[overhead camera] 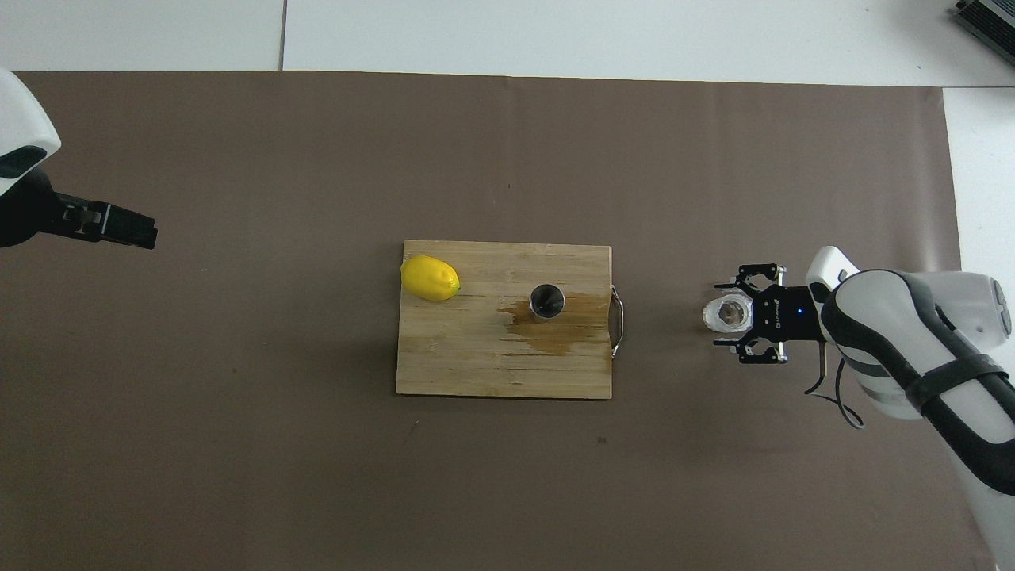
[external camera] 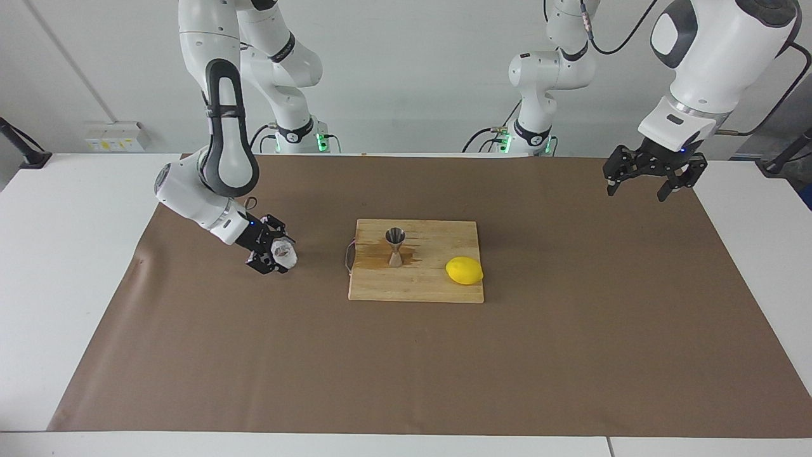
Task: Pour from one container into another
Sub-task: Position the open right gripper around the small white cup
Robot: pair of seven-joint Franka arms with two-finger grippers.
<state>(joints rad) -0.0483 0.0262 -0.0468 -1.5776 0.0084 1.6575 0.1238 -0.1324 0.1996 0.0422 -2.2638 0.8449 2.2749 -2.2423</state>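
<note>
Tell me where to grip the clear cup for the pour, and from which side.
Grip the clear cup across its ribbed side wall, below the rim, coming in level from the right arm's end of the table, where the right gripper already brackets it. It is squat, upright and open-topped, so a side hold keeps the mouth free to tip toward the jigger.

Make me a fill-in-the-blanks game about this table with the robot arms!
1. The yellow lemon lies on the wooden ____.
2. The steel jigger stands upright on a ____ patch of the board.
3. The clear cup sits between the fingers of the ____ gripper.
4. The left gripper hangs in the air, holding ____.

Missing words: board; wet; right; nothing
</note>
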